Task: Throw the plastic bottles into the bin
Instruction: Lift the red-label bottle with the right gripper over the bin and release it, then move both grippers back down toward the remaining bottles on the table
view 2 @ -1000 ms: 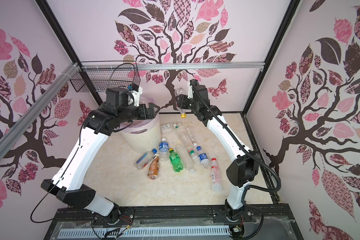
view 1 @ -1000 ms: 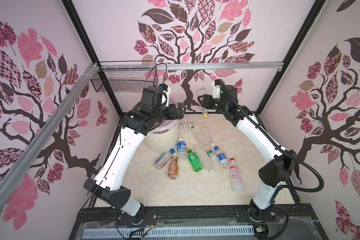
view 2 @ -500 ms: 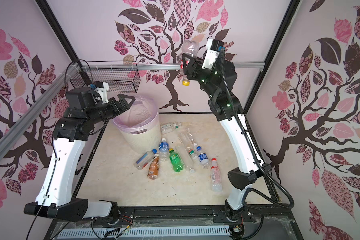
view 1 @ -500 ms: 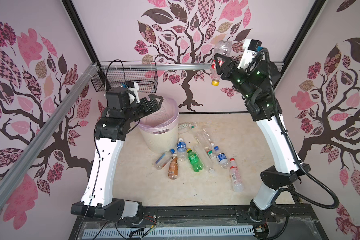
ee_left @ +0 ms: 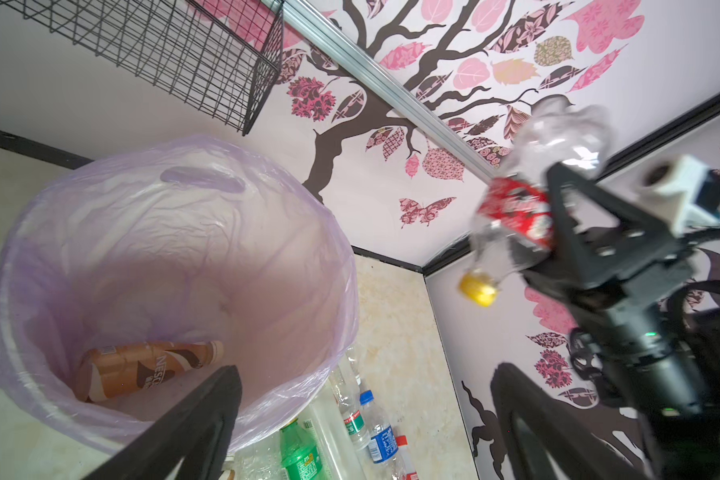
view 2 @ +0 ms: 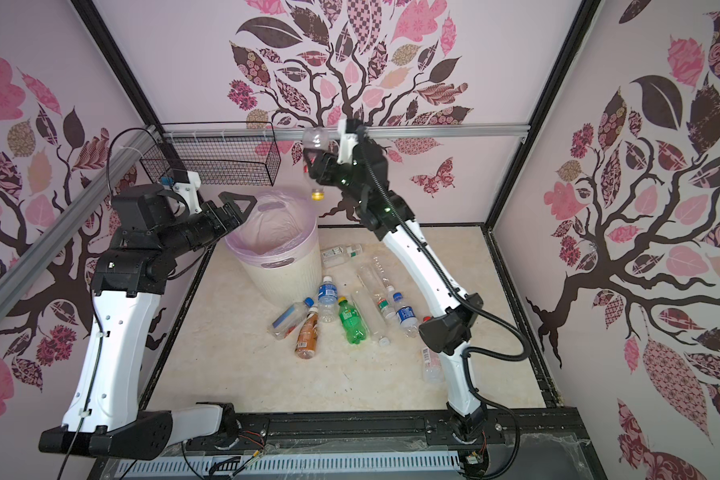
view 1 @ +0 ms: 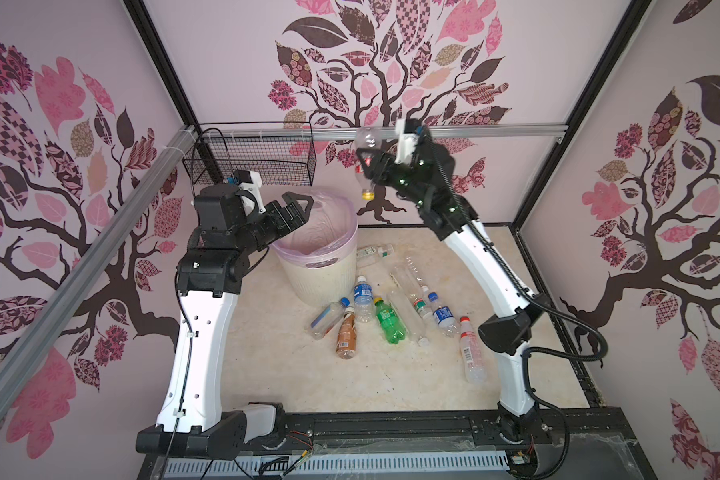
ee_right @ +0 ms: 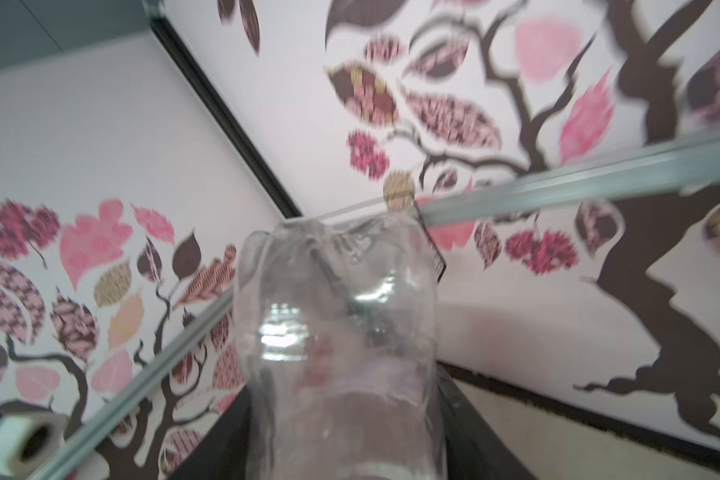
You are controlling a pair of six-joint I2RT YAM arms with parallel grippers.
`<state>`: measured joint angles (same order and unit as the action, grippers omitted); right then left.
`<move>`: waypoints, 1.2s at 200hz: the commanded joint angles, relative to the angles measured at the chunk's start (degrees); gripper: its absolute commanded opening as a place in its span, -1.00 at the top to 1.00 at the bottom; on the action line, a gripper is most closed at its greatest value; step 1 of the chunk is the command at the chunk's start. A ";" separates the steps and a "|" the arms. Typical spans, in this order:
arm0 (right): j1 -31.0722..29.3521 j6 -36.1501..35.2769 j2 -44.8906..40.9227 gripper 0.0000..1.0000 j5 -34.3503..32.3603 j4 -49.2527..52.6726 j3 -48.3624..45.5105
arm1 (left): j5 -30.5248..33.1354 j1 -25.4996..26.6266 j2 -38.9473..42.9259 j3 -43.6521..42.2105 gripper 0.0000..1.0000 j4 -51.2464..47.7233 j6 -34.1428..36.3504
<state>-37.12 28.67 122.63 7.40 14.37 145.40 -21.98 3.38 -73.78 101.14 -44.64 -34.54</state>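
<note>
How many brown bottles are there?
2. One brown bottle lies in the bin; another lies on the floor near the green bottle. Part of the bin's bottom is hidden.

**Clear bottle point(view 1: 367, 145) aloft near bin point(view 1: 329, 278)**

Red label, yellow cap, cap-down in my right gripper point(view 1: 370, 168), above bin's rim. Bin: cream, ribbed, lilac bag, upright; brown bottle point(ee_left: 142, 368) lying inside. Ca. ten other bottles point(view 1: 362, 297) lie beside it, incl. green bottle point(view 1: 389, 322).
</note>
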 commanded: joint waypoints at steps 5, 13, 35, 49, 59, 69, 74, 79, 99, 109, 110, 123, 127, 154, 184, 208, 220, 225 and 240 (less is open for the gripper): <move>-2.52 -0.42 5.43 -0.40 4.36 5.34 7.70 | 1.04 -0.23 1.60 -2.60 -0.97 1.07 0.85; -2.53 -0.80 5.93 -0.58 3.94 6.30 9.14 | 1.31 -0.21 1.78 -2.82 -0.96 1.06 1.05; -2.35 -3.10 3.35 -0.72 1.55 5.46 8.11 | 1.02 -0.26 1.88 -3.56 -0.96 1.61 0.77; -1.88 -3.54 1.35 -0.85 0.96 4.21 6.86 | 0.45 -0.23 1.53 -3.67 -0.96 1.80 0.62; -1.43 -3.53 0.55 -0.90 0.67 4.11 6.59 | 0.30 -0.30 1.25 -3.72 -0.97 1.76 0.44; -0.98 -3.59 0.15 -0.96 0.21 4.62 6.78 | 0.10 -0.24 1.11 -3.83 -0.97 1.85 0.31; -0.68 -3.76 -0.21 -0.99 0.02 4.91 6.71 | 0.02 -0.27 1.09 -3.92 -0.96 1.88 0.27; -0.34 -3.88 -0.42 -0.99 -0.17 5.25 6.63 | 0.02 -0.22 1.15 -4.01 -0.97 1.93 0.27; 0.79 -3.67 -1.54 -0.99 -0.46 6.08 5.85 | 0.48 -0.25 1.57 -4.36 -0.97 1.80 0.53; 1.46 -3.53 -2.07 -0.99 -0.52 6.58 5.40 | 0.62 -0.24 1.78 -4.71 -0.96 1.85 0.53; 1.54 -3.53 -2.10 -0.99 -0.53 6.65 5.36 | 0.62 -0.23 1.79 -4.72 -0.97 1.89 0.53; 2.36 -3.85 -2.74 -0.99 -0.78 7.79 4.73 | 0.75 -0.30 2.04 -5.17 -0.96 1.91 0.62; 2.61 -4.03 -3.01 -0.99 -0.88 8.18 4.38 | 0.71 -0.23 2.09 -5.22 -0.96 1.93 0.62; 4.93 -4.87 -5.55 -0.99 -0.72 10.52 0.13 | 1.01 -0.21 2.25 -5.82 -0.96 2.14 0.87; 6.50 -8.82 -9.75 -0.99 -2.97 11.92 -7.58 | 1.94 1.23 1.77 -5.56 -0.96 1.98 2.29; 8.21 -10.04 -13.71 -0.99 -3.09 11.27 -16.13 | 5.32 5.00 0.13 -3.13 -0.97 -0.89 5.75; 9.08 -10.70 -16.05 -0.99 -3.58 10.10 -21.08 | 6.46 7.30 -0.80 -2.11 -0.96 -2.04 7.54; 9.41 -10.87 -17.17 -0.99 -3.83 9.37 -23.70 | 6.57 8.28 -1.14 -1.84 -0.96 -2.23 8.09; 10.60 -11.07 -20.54 -0.99 -4.19 6.88 -31.51 | 7.86 11.09 -1.96 -1.58 -0.96 -2.70 9.41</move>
<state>-28.10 19.38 108.92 4.64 23.79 121.21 -17.08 11.20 -74.17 97.08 -45.41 -29.47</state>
